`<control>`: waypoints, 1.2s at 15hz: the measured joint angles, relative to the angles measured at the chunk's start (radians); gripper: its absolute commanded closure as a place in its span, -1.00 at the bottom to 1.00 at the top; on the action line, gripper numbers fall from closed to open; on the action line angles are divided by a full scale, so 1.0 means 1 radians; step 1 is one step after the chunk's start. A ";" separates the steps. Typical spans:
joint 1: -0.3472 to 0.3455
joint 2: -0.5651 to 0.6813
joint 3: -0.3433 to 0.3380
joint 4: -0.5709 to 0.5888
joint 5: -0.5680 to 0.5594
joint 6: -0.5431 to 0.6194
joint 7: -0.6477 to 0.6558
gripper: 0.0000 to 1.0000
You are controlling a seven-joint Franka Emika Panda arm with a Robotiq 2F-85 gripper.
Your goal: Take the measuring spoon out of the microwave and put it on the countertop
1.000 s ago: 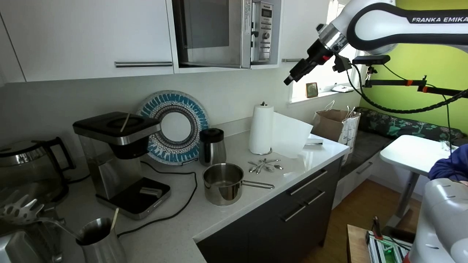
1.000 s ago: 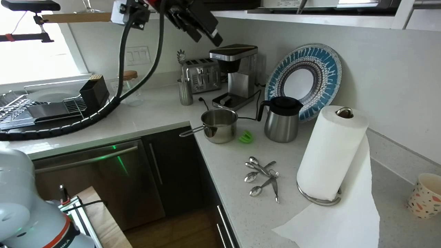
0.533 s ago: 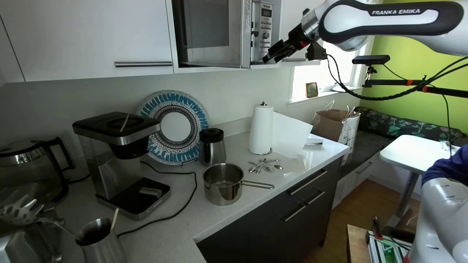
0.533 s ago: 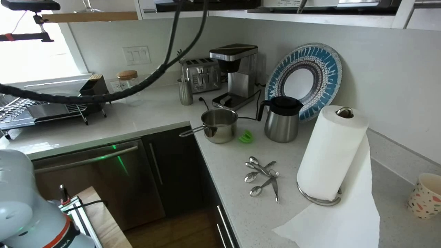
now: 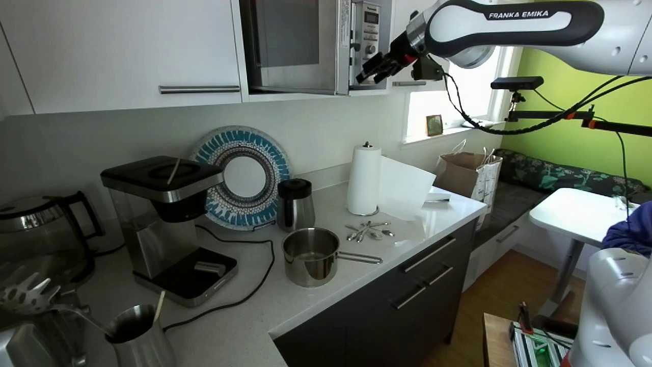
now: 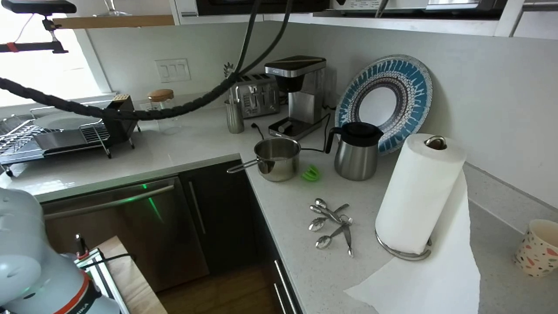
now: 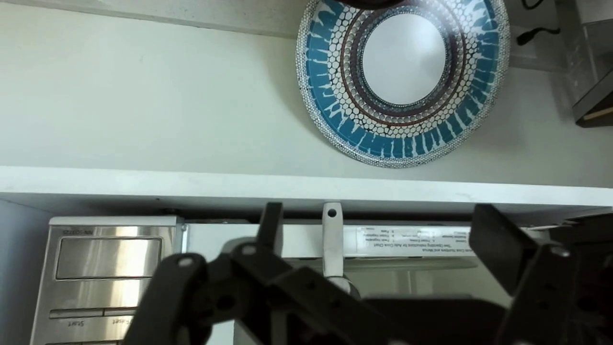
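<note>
Countertop (image 6: 301, 248) ran L-shaped round the corner. Microwave (image 5: 368, 38) sat above it, door open. Blue-patterned plate (image 6: 378, 104) stood below that, tilted back. Gripper (image 7: 378, 225) was at the microwave, fingers wide apart. Measuring spoon (image 7: 333, 247) sat in the microwave's mouth, handle over the lip, seen between the fingers, bowl partly hidden.

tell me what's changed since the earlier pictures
The gripper has moved leftward and up in an exterior view, toward the open microwave; its cable shifted too. Nothing was taken hold of or let go. The measuring spoon, saucepan and spoons on the countertop stayed put.
</note>
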 measured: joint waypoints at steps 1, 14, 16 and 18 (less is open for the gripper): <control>-0.001 0.001 0.000 0.001 0.001 0.000 0.000 -1.00; -0.068 0.354 0.003 0.346 0.207 0.047 -0.036 -1.00; -0.104 0.402 0.015 0.404 0.207 0.019 -0.036 -1.00; -0.137 0.444 0.033 0.457 0.206 -0.006 -0.036 -1.00</control>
